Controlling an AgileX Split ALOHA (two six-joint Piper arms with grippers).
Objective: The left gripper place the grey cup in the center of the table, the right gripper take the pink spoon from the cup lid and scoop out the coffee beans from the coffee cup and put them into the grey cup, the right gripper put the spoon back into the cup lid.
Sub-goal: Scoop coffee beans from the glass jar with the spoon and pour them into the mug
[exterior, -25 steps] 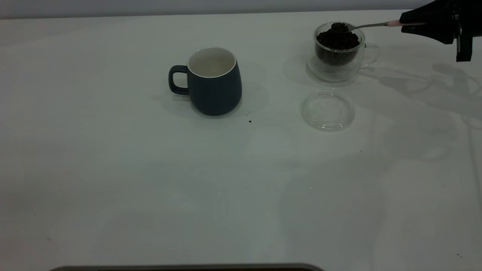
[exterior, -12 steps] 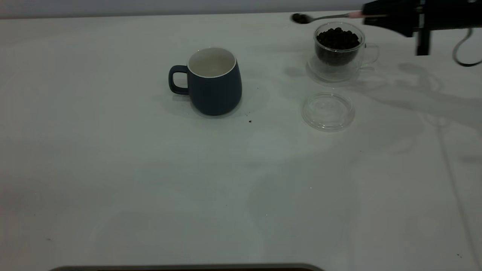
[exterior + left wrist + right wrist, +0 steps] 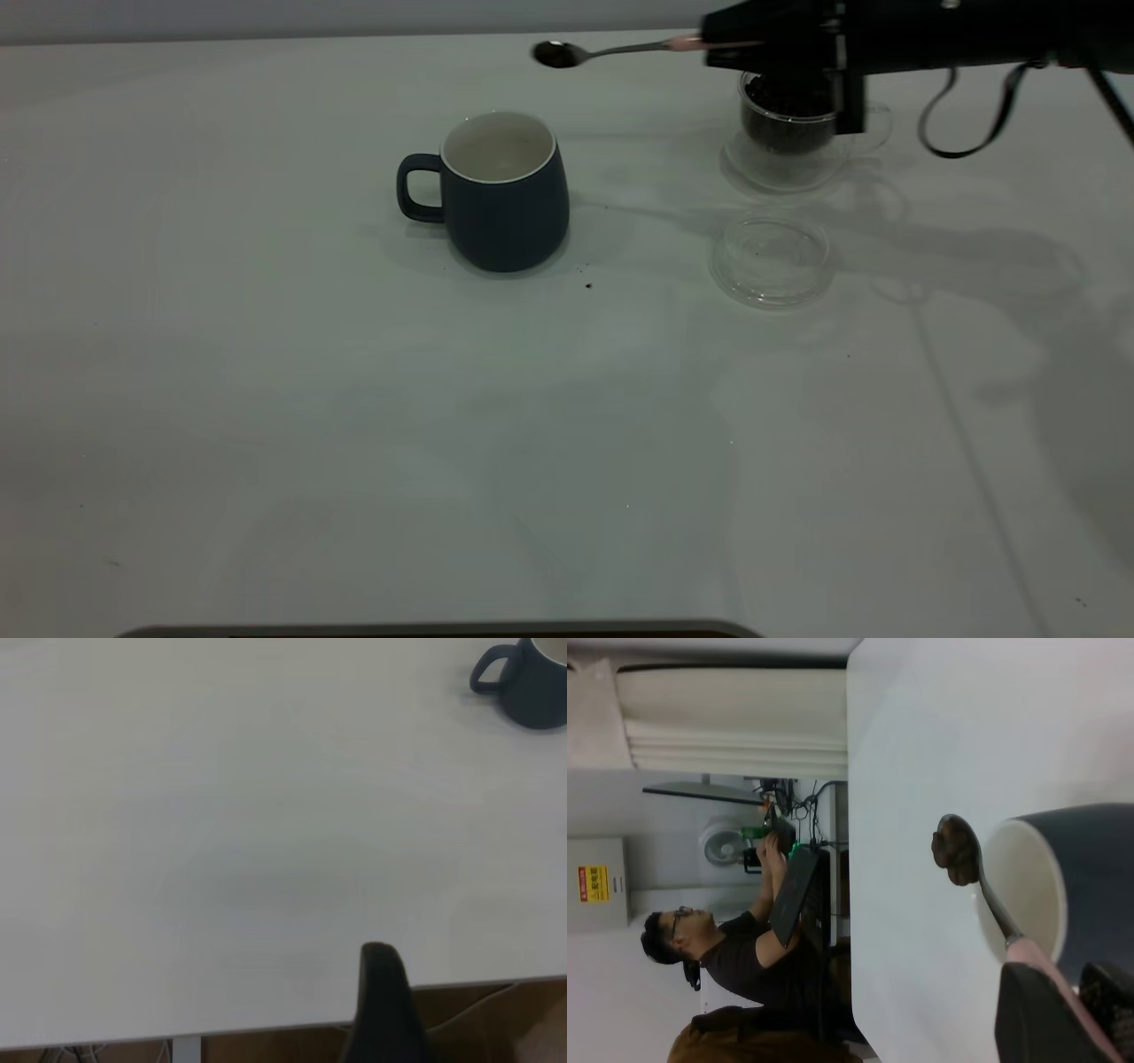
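Pink spoon [image 3: 620, 48] clamped by the right gripper [image 3: 722, 44] above the coffee cup [image 3: 791, 133], beans carried toward the grey cup [image 3: 503, 190]; cup lid [image 3: 771, 260] just beside the coffee cup; left gripper [image 3: 383, 1005] state not discernible

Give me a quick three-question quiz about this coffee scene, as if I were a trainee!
1. True or false: the grey cup already holds beans.
2. Which end effector holds the pink spoon? A) left B) right
3. Fill in: the spoon's bowl carries coffee ____.

Key:
1. False; its white inside looks bare.
2. B; the right end effector grips the pink handle above the table, in front of the coffee cup.
3. beans.
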